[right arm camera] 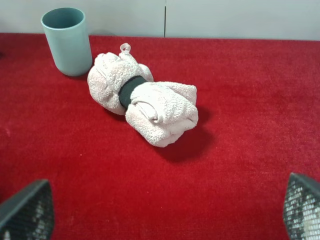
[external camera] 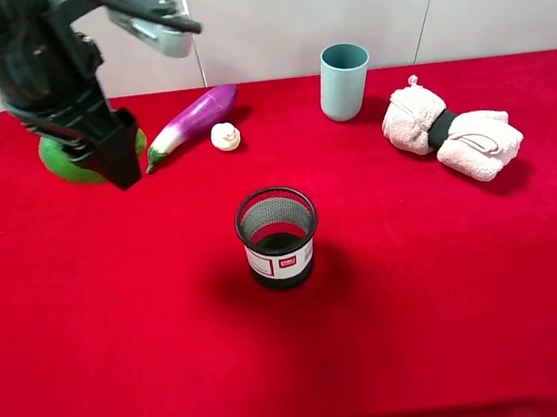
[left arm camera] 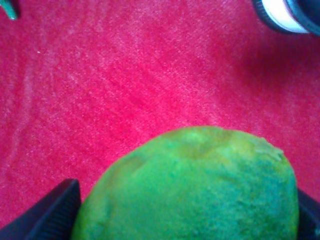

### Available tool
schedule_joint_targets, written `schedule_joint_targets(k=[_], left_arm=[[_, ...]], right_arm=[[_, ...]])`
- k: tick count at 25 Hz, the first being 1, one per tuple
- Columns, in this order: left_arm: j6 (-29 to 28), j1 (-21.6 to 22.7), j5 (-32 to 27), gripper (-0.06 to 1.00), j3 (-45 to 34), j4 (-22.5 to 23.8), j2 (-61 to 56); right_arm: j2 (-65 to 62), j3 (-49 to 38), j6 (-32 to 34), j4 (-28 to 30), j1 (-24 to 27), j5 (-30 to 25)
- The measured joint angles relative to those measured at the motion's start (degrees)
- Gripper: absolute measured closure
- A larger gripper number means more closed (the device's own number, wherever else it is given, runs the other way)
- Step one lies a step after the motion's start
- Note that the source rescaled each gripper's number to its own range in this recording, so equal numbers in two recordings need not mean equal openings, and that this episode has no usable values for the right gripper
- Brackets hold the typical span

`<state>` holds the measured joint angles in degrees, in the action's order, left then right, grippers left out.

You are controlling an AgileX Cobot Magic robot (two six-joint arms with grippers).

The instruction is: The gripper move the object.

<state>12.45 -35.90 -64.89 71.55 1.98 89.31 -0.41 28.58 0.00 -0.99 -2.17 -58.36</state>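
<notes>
The left arm (external camera: 40, 55) is bulky black and dark grey with a pale grey housing (external camera: 163, 32); the left pincer (external camera: 123, 169) is black, the right pincer's (right arm camera: 167, 212) fingers (right arm camera: 27, 212) mesh-textured.

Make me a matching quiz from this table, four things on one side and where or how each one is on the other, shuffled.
1 eggplant
2 mesh cup
3 towel
4 green fruit

A between the jaws
B alone, middle of the red cloth
C bound by a black band
D beside the garlic

Pairs: 1-D, 2-B, 3-C, 4-A
</notes>
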Motion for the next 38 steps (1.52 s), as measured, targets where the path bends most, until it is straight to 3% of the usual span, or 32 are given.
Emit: schedule_joint_targets(k=[6,21,38], left_arm=[[-3.0,-5.2,-3.2,0.94,7.71,0.86,5.9],[-3.39,-15.41,-3.38,0.94,26.13,1.05,19.86],[-3.34,-21.16,-0.8,0.94,34.61,0.83,28.13]], right_arm=[[0.0,0.0,0.0,0.0,0.0,0.0],[0.0,0.0,0.0,0.0,0.0,0.0],[0.0,0.0,0.0,0.0,0.0,0.0]])
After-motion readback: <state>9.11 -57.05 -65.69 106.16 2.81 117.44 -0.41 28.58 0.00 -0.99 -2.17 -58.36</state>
